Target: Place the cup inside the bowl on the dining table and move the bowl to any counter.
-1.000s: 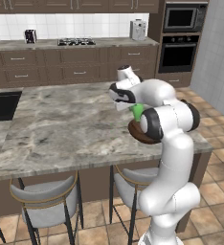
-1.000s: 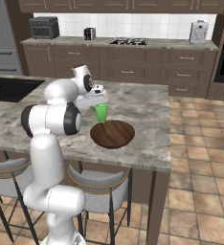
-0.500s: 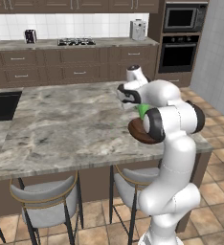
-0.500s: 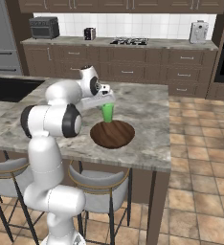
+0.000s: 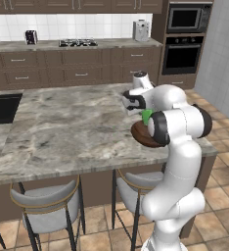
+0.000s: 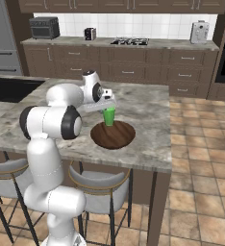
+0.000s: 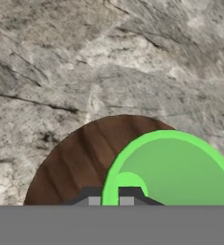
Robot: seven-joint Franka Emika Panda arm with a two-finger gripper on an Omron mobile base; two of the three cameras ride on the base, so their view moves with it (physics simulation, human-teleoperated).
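The jaws (image 6: pixel 107 102) are clamped on the rim of the cup (image 6: pixel 108 116), held just over the bowl (image 6: pixel 113 134)'s far edge. Step 1 is in hand; next, I judge, calls for lowering and letting go. The marble bench (image 6: pixel 148 144) carries the bowl; the hob worktop (image 6: pixel 148 44) lies well beyond.

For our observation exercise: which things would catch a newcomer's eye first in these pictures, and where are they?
The bright green cup, pinched by the rim in the claw, hangs over the bowl. That bowl sits near the right end of the marble table. The white arm looms in front.
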